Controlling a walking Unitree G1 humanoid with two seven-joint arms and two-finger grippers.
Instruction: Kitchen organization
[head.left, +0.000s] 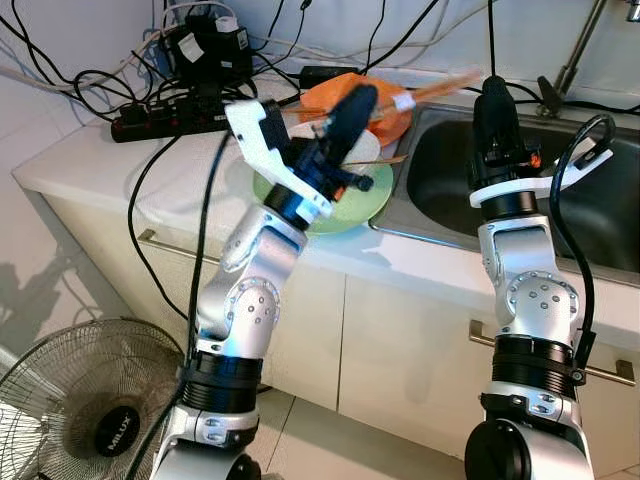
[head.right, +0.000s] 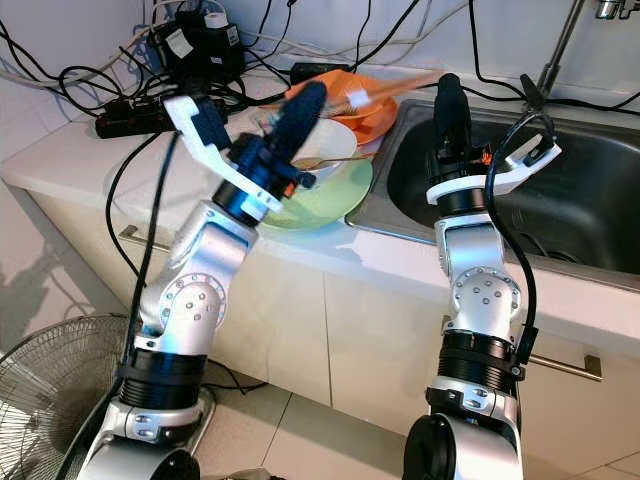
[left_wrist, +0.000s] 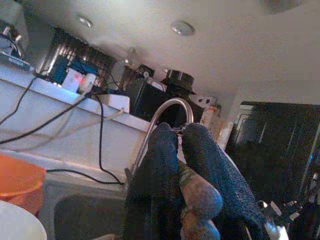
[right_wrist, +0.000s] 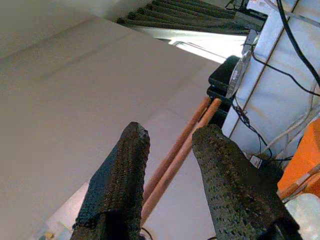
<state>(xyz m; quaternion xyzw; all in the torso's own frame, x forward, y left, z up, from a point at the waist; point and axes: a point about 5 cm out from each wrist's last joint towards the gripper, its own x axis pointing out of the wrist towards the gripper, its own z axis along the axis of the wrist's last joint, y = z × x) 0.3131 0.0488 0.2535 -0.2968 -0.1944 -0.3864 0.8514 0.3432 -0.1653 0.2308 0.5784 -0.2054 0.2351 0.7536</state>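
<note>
Chopsticks (right_wrist: 176, 150) between right hand (right_wrist: 172, 192) fingers.

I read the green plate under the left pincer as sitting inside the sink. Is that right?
No. The green plate under the left pincer sits on the white counter beside the sink, not inside it. The left eye view shows this.

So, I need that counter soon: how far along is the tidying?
Done: nothing visibly. The green plate, white bowl and orange bowl sit together beside the sink. In hand: the left gripper is shut on a brownish thing I can't identify; chopsticks pass between the right gripper's open fingers. Left: all the dishes.
</note>
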